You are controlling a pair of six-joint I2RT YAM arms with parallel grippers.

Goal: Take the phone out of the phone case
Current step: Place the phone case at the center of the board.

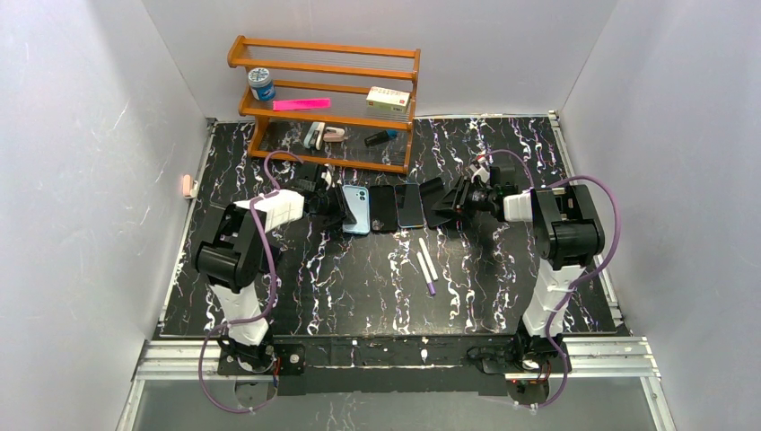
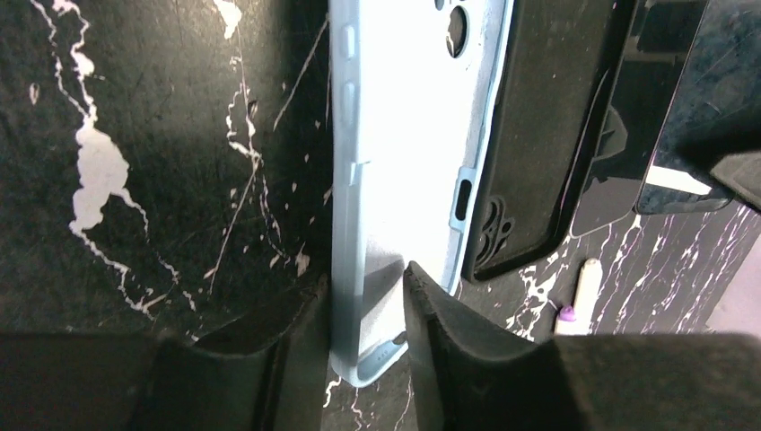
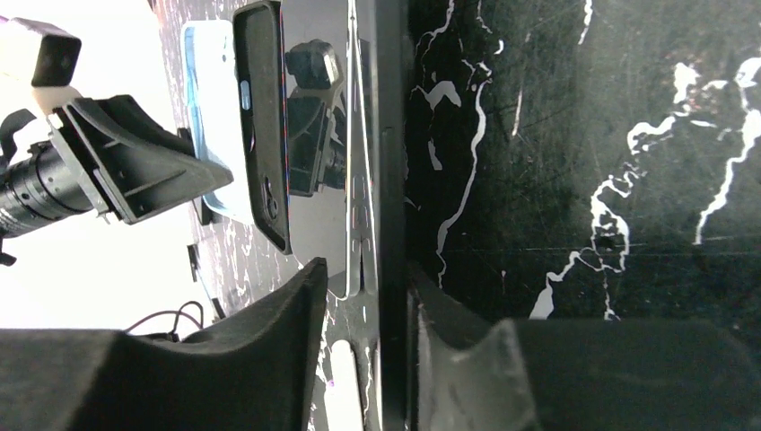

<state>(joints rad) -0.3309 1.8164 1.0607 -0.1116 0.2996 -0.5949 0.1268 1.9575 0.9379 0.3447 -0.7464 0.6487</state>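
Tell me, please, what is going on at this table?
Two robot arms flank four things lying side by side: a light blue case, an empty black case and two dark phone-like slabs. The left pincer straddles the blue case's edge, the right pincer the right-hand slab's edge. Whether either is gripping is unclear. The slabs lie outside both cases.

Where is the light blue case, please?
Top view: the light blue case lies left of centre, beside the black case, one edge inside the left gripper.
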